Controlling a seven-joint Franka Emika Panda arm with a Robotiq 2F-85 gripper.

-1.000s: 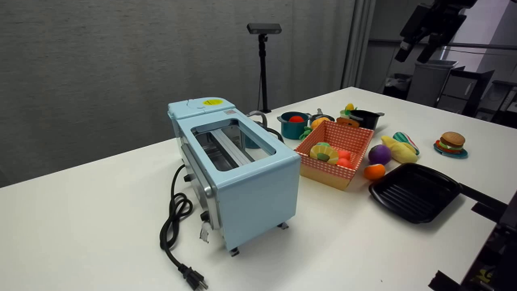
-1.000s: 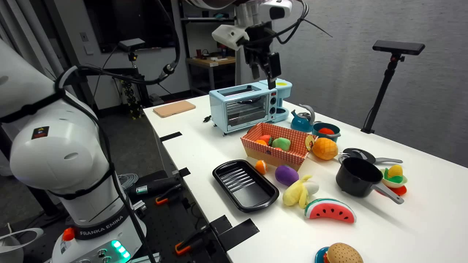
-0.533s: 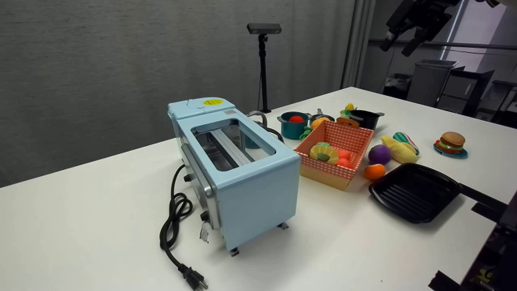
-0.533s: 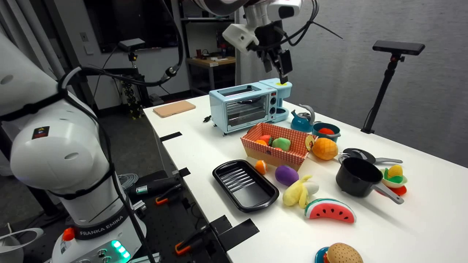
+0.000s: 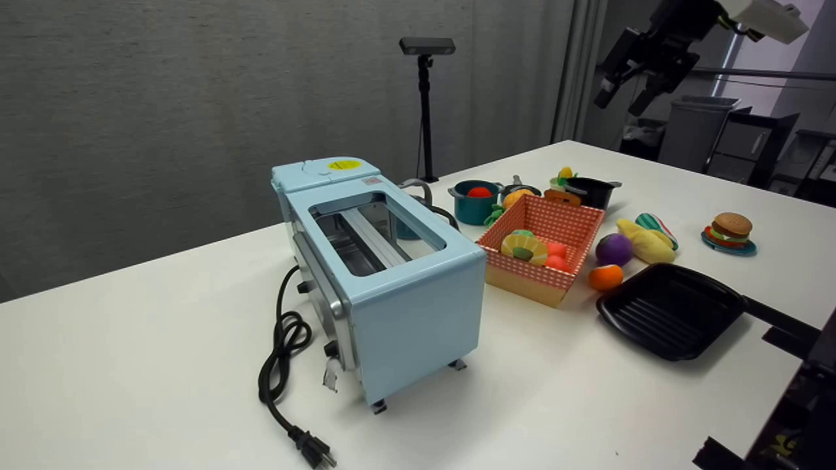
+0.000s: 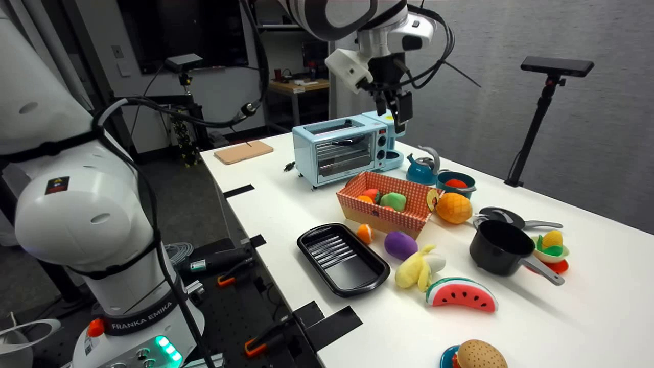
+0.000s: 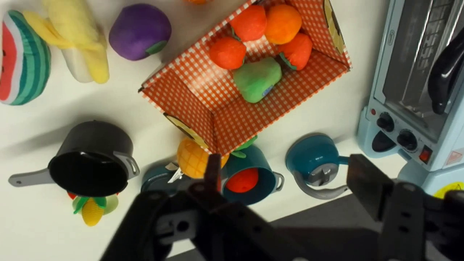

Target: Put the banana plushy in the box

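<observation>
The pale-yellow banana plushy (image 5: pixel 652 245) lies on the white table beside a purple plush and a watermelon plush. It also shows in an exterior view (image 6: pixel 413 270) and at the upper left of the wrist view (image 7: pixel 74 25). The open box (image 5: pixel 522 287), tan outside and red-checked inside, stands between the toaster and the banana. It shows in an exterior view (image 6: pixel 368 215) and at the top middle of the wrist view (image 7: pixel 192 95), with several plush fruits inside. My gripper (image 5: pixel 622 103) is open and empty, high above the table; it shows in both exterior views (image 6: pixel 391 117) and the wrist view (image 7: pixel 285 163).
A light-blue toaster (image 6: pixel 342 153) stands beyond the box. A black pan (image 6: pixel 345 260), an orange plush (image 6: pixel 365 233) and the purple plush (image 6: pixel 401 246) lie near the banana. The watermelon plush (image 6: pixel 462 295) touches or nearly touches it. A black pot (image 6: pixel 500 250) stands close by.
The open gripper has moved left across one exterior view and right across the other, still high up, dipping slightly in the last half second. The banana plushy and box have not moved.
</observation>
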